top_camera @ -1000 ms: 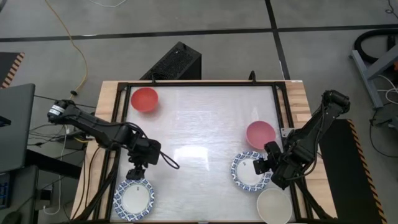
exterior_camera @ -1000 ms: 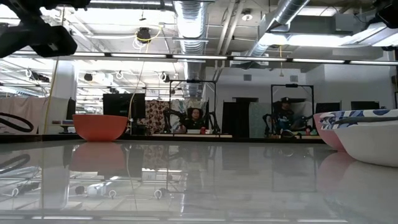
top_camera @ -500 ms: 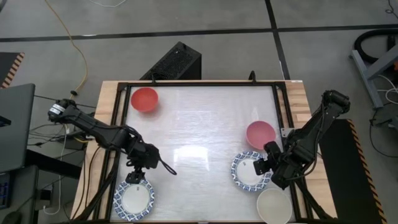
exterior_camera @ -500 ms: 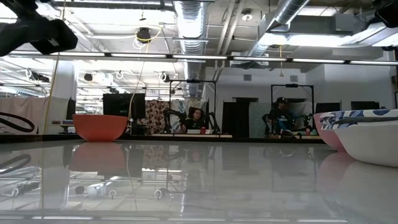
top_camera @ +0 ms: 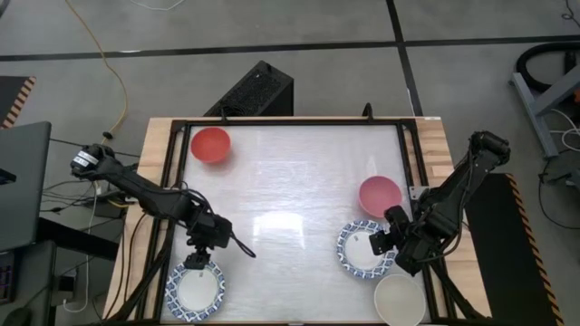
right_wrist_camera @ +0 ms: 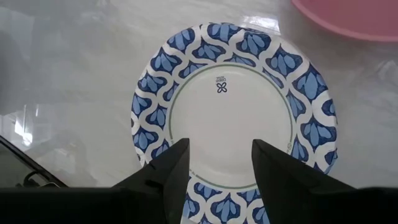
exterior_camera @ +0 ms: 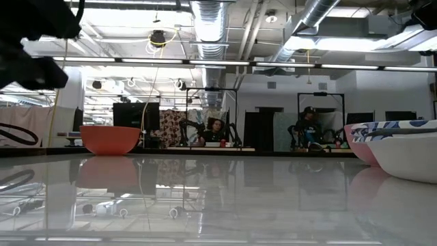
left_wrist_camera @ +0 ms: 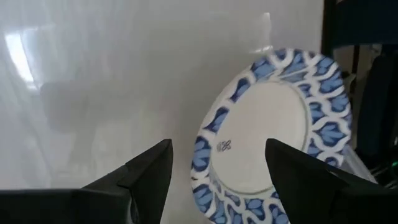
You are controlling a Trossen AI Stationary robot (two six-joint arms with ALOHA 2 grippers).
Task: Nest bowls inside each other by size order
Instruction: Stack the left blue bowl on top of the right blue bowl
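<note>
Left gripper hangs over the near-left part of the table, right at the far rim of a blue-rimmed bowl; jaws released, fingers spread with the bowl rim showing between them in the left wrist view, nothing held. Right gripper sits over the near-right blue-rimmed bowl; jaws also released, fingers apart above the bowl's white middle, not grasping it. Pink bowl just behind that bowl, touching or nearly so. Cream bowl at the near-right corner, just beside the blue-rimmed one. Red bowl alone at the far-left corner, well apart from the rest. Low view: red bowl upright on the table, and people seated in the room behind.
</note>
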